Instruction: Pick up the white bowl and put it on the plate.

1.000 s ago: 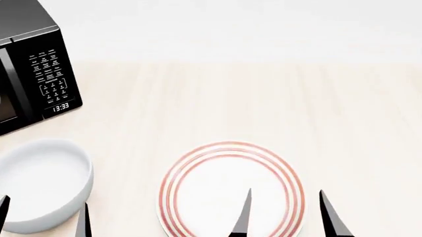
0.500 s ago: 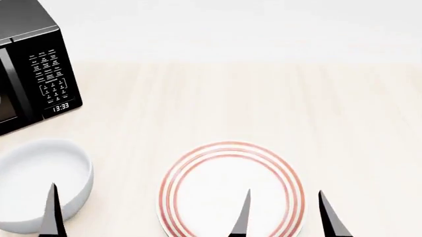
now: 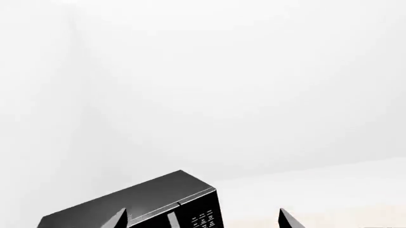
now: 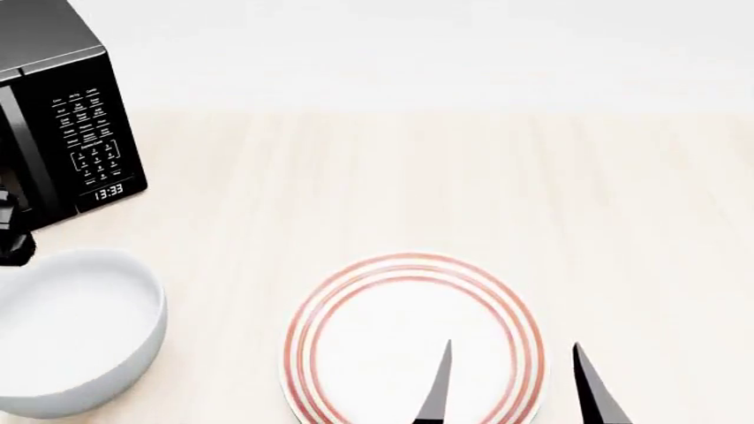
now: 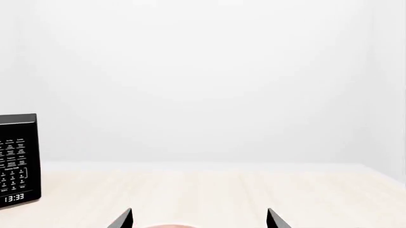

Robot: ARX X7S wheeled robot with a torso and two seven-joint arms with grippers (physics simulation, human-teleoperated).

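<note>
Nearest the robot, the right gripper (image 4: 518, 389) is showing only its two dark fingertips at the near edge of the head view, spread apart over the near right part of the plate (image 4: 415, 265) and pinching nothing. The plate is lying flat on the pale wooden table (image 4: 471, 177), its red rings facing up.

Well to its left, at the near left corner, the white bowl (image 4: 71, 331) is sitting upright on the table, mouth opening straight upward, apart from the plate. Being round, it is offering no long axis, so any approach direction is serving equally. It is looking rigid, thick-walled and glossy, so probably fairly heavy, breakable and slick; pinching the rim, one finger inside the wall and one outside, is seeming the safest hold.

The left gripper (image 3: 203, 219) is showing its tips apart in its wrist view and gripping nothing; a dark fragment beyond the bowl's far left rim may be its arm.

Farthest, the black microwave (image 4: 59, 115) is standing at far left.
</note>
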